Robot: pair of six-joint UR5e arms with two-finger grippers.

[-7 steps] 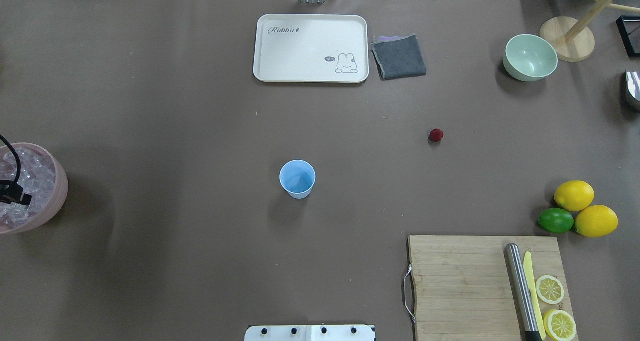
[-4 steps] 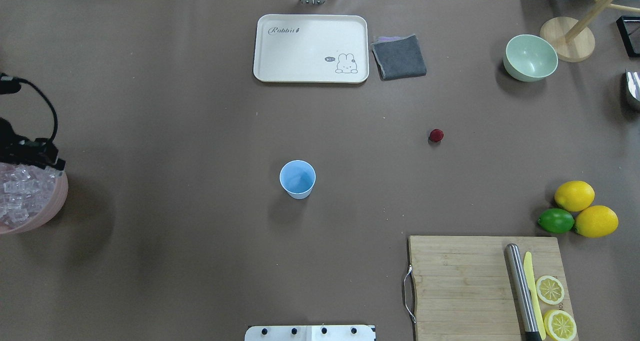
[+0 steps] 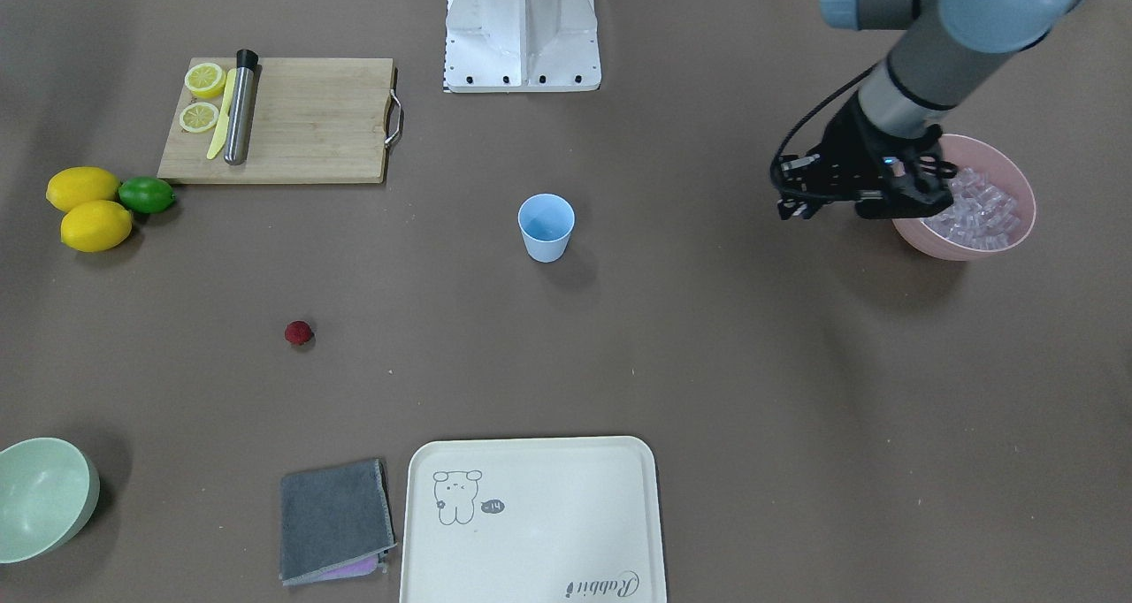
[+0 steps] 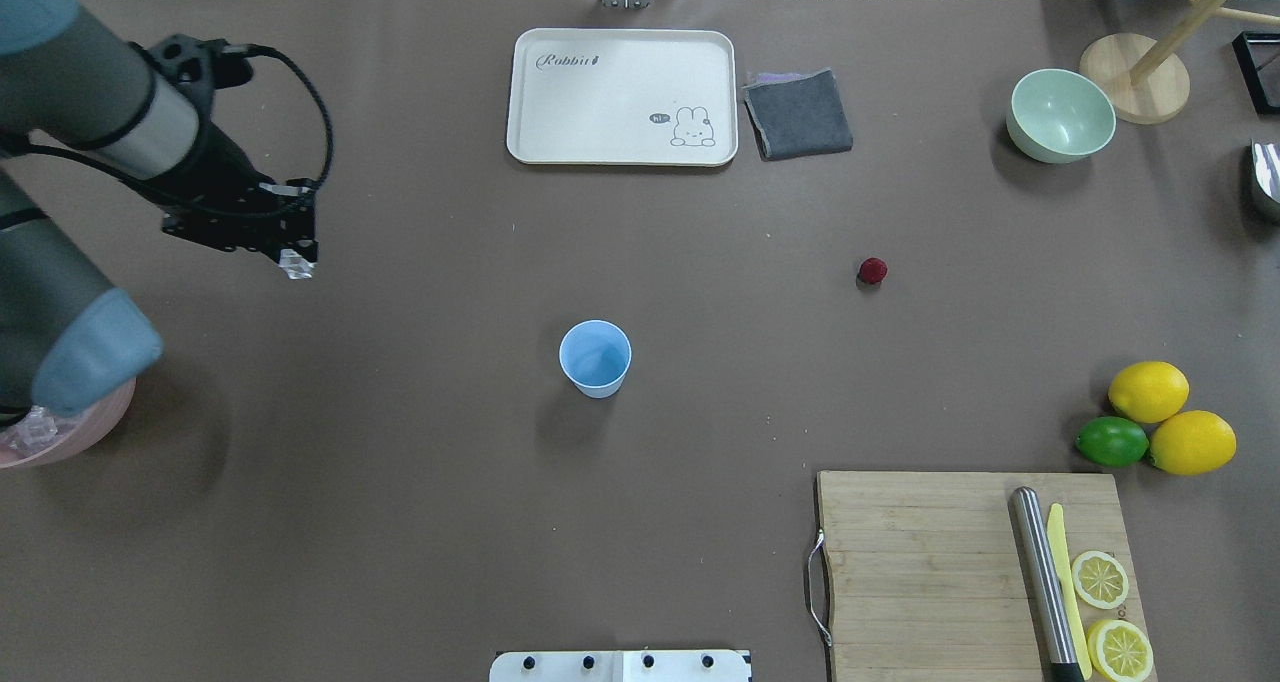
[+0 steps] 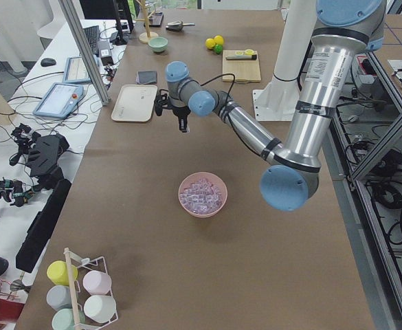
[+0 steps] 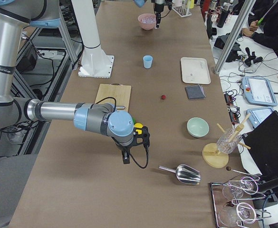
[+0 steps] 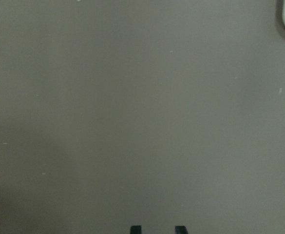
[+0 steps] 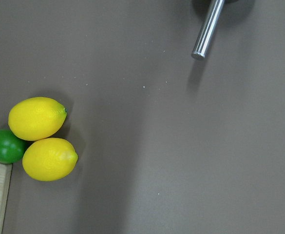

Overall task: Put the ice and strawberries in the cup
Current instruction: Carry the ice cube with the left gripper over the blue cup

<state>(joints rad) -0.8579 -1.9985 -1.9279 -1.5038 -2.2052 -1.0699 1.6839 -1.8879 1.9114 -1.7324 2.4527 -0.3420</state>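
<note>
The light-blue cup (image 4: pixel 595 357) stands upright and empty mid-table; it also shows in the front view (image 3: pixel 546 225). The dark-red strawberry (image 4: pixel 872 270) lies on the table to the cup's far right. Ice cubes (image 3: pixel 977 203) fill a pink bowl (image 3: pixel 959 248) at the table's left end. My left gripper (image 4: pixel 296 262) hangs above bare table between bowl and cup, shut on one clear ice cube (image 4: pixel 298 266). My right gripper (image 6: pixel 125 156) shows only in the right side view, near the lemons; I cannot tell whether it is open.
A cream tray (image 4: pixel 622 97), grey cloth (image 4: pixel 798 114) and pale-green bowl (image 4: pixel 1060 114) sit along the far side. Two lemons (image 4: pixel 1148 390) and a lime (image 4: pixel 1111 441) lie at right. A cutting board (image 4: pixel 950 572) holds a knife and lemon slices. A metal scoop (image 6: pixel 181 173) lies beyond.
My left gripper has risen out of the pink bowl with an ice cube and moved away from the bowl, farther across the table and toward the cup's side.
</note>
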